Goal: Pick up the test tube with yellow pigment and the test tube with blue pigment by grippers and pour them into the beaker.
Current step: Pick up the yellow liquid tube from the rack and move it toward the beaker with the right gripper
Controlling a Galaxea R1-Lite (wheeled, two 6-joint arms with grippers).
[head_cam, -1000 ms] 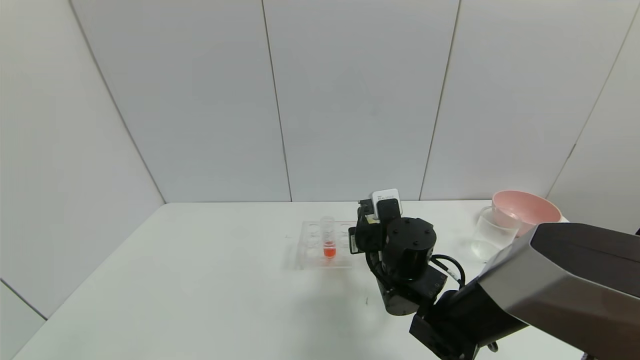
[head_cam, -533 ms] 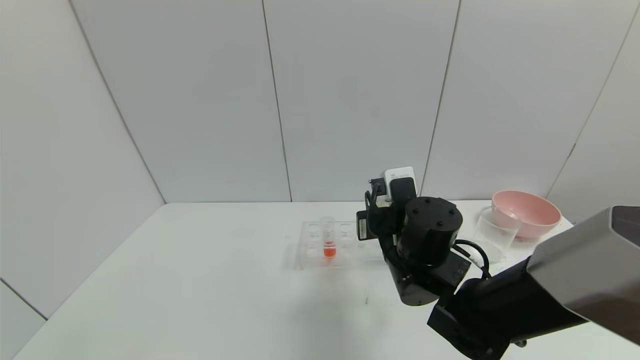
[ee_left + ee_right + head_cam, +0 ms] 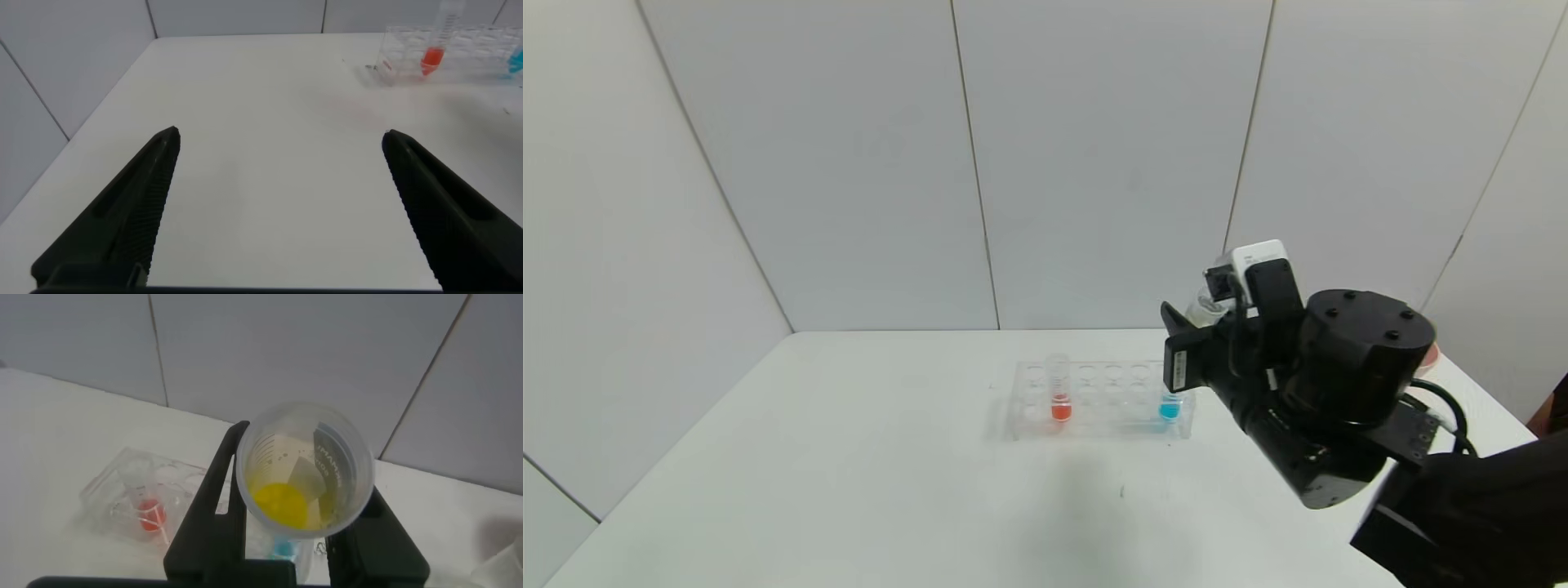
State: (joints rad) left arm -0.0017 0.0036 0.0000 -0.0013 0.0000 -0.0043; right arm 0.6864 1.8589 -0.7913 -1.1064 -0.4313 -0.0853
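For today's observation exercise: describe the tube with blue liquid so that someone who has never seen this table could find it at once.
Start at the white table and find the clear plastic rack near its middle. The test tube with blue pigment stands upright at the rack's right end, just below the right end effector. Its cyan liquid sets it apart from the orange-red tube at the rack's left end.

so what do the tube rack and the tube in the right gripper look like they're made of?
Rack: looks like clear rigid plastic, maybe acrylic; glossy, and the white table shows through its walls.
Test tube with yellow pigment, held in the right gripper: translucent, slightly cloudy plastic by the look; thin rim, the yellow liquid shows through the wall. Glass can't be ruled out.
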